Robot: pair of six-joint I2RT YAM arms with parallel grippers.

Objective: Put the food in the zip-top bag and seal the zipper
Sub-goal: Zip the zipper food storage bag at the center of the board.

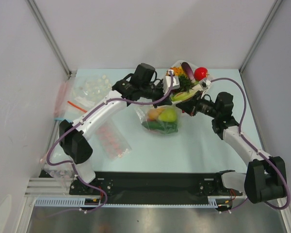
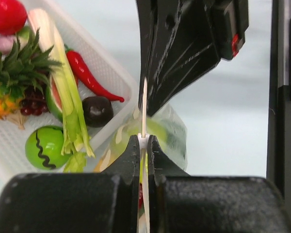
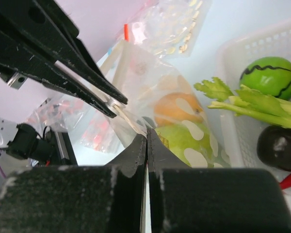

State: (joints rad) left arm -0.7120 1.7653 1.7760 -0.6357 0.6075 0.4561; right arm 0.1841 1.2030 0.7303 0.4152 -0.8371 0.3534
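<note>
Left wrist cam: the left hand (image 2: pixel 143 141) is clenched on the top edge of the bag (image 2: pixel 170 138). The right hand (image 2: pixel 148 103) sits just above it in the shot, pinching that same edge. The thin pale strip running between them is the zipper (image 2: pixel 144 97), and I can't tell if it's pressed shut. There's green food (image 2: pixel 157 130) inside the plastic. Off to the left is the tray (image 2: pixel 114 73) with a chilli (image 2: pixel 89 75), celery (image 2: pixel 68 97), a green ball (image 2: pixel 43 145) with a black squiggle and a dark round piece (image 2: pixel 97 110). Right wrist cam: the right hand is clamped on the edge at the bottom, and the left hand's tips bite it just beside, from the upper left. An orange piece (image 3: pixel 177 109) and a light green piece (image 3: pixel 184 143) show through the bag. Past the bag lie a dotted packet (image 3: pixel 169 19) and a pink-blob packet (image 3: pixel 94 133). Top cam: both arms meet over the middle of the tabletop (image 1: pixel 199 145). The bag is just on the near side of the tray, and there's a tomato (image 1: pixel 200 73) at the tray's far edge.
</note>
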